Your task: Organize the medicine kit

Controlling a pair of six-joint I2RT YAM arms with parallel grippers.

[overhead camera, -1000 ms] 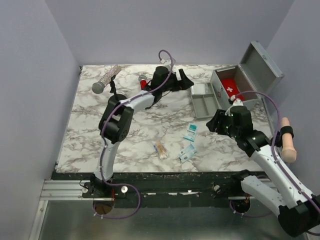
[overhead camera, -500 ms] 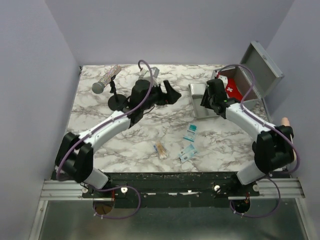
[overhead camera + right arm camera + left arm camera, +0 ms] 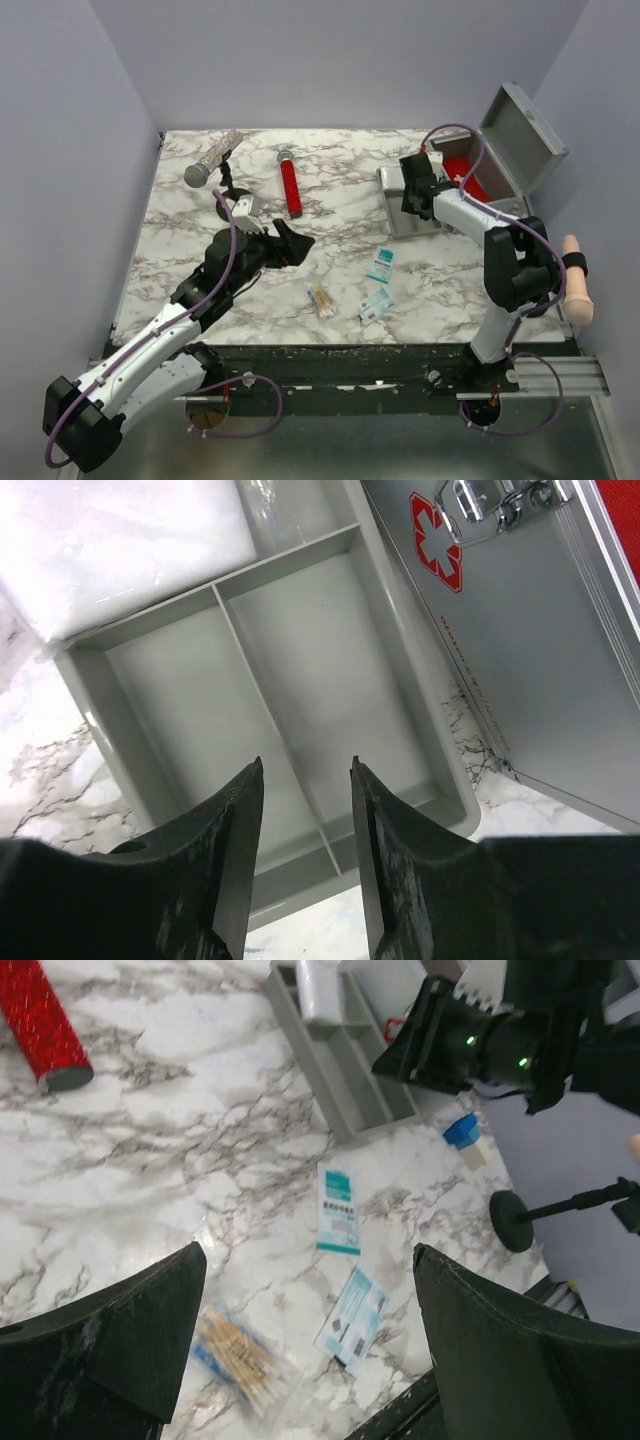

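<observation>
The medicine kit (image 3: 505,150) stands open at the back right, lid up, with a red pouch (image 3: 463,177) inside; its front with a red cross (image 3: 435,540) fills the right of the right wrist view. Its grey divided tray (image 3: 398,215) lies on the table beside it, a white packet (image 3: 120,540) in one compartment. My right gripper (image 3: 413,192) hovers over the tray's divider (image 3: 255,680), open with nothing between its fingers (image 3: 305,770). My left gripper (image 3: 288,245) hangs open and empty over the table's middle left (image 3: 308,1260).
Two teal packets (image 3: 380,265) (image 3: 375,305) and a bag of swabs (image 3: 320,298) lie near the front. A red tube (image 3: 290,186) lies at the back. A silver microphone (image 3: 212,160) on a black stand is back left. A blue-capped vial (image 3: 462,1135) sits by the tray.
My left arm pulled back from the far edge toward the near left, and the red tube now lies in plain sight. My right gripper moved back and down over the tray, jaws narrower.
</observation>
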